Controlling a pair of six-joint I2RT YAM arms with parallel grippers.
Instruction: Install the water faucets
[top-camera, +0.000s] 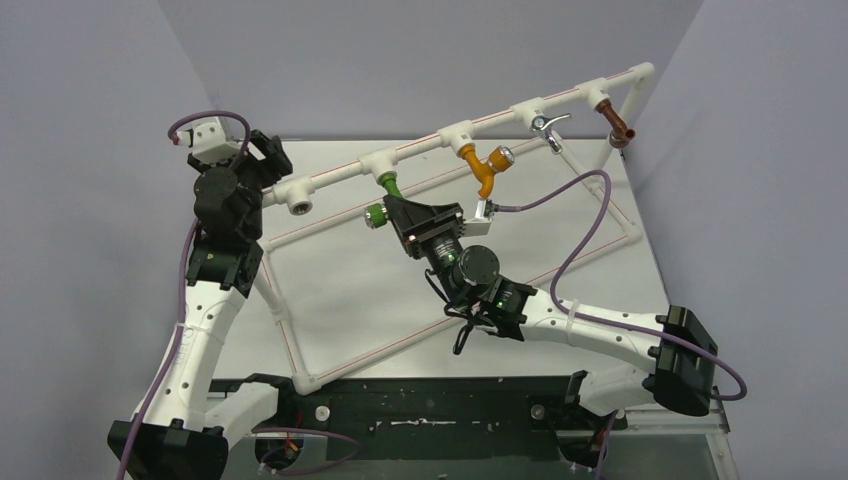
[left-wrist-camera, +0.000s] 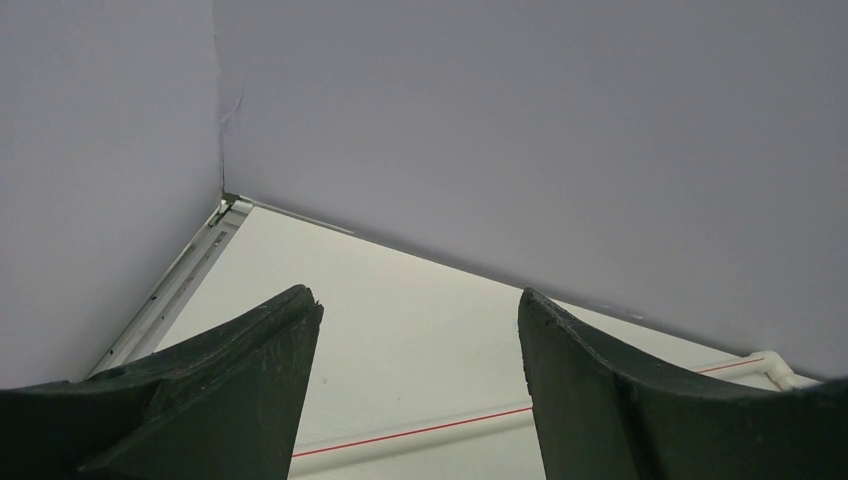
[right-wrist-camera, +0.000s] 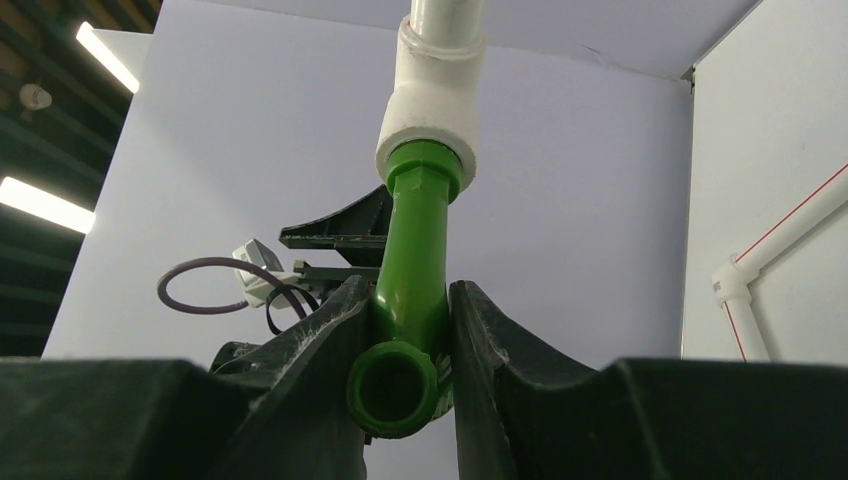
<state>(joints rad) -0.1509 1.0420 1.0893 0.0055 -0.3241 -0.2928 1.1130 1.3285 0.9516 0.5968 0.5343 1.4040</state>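
The green faucet (top-camera: 388, 186) hangs from a white tee fitting (top-camera: 378, 162) on the raised white pipe (top-camera: 420, 145). Its threaded end sits in the tee (right-wrist-camera: 430, 95) and its body (right-wrist-camera: 412, 275) runs down between my fingers. My right gripper (top-camera: 395, 205) is shut on the green faucet (right-wrist-camera: 405, 330), with the round spout opening facing the wrist camera. My left gripper (top-camera: 268, 158) is open and empty (left-wrist-camera: 420, 320), held near the open pipe end fitting (top-camera: 298, 203) at the left, its fingers (left-wrist-camera: 240, 380) pointing over the white board.
An orange tap (top-camera: 485, 170), a chrome tap (top-camera: 545, 127) and a brown tap (top-camera: 620, 125) hang from other tees along the same pipe. A white pipe frame with red stripe (top-camera: 290, 340) lies on the board. Grey walls close in at the back and sides.
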